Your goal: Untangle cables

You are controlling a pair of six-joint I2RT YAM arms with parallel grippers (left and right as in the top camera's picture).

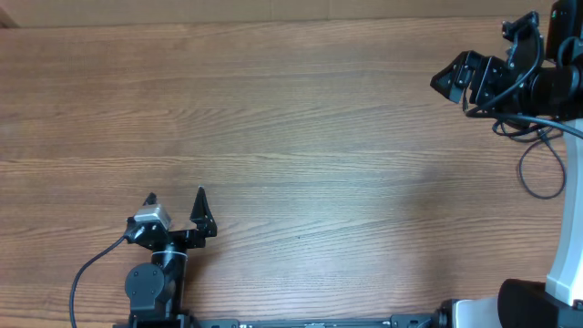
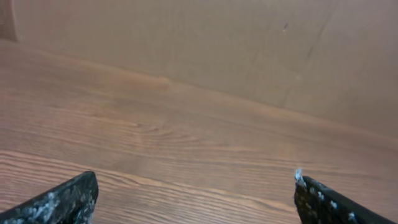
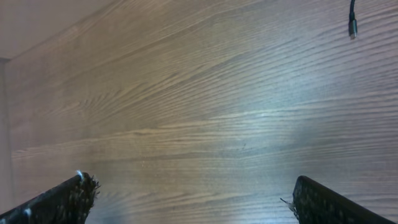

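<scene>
One of the cables shows only in the right wrist view: a thin black cord with a small silvery plug end [image 3: 352, 25] at the top right edge, the rest of it out of frame. My right gripper [image 1: 469, 56] hangs open over the table's far right corner, nothing between its fingers [image 3: 62, 202]. My left gripper [image 1: 176, 199] stands open near the front left, with only bare wood between its fingertips [image 2: 68, 199]. In the overhead view a thin black loop [image 1: 537, 178] lies beside the right arm; I cannot tell whether it is a cable or the arm's own wire.
The wooden table [image 1: 291, 137] fills the overhead view. A brown wall [image 2: 249, 43] rises behind its far edge. The left arm's own black wire [image 1: 86, 273] curves off the front left. The right arm's white base [image 1: 565, 264] stands at the front right.
</scene>
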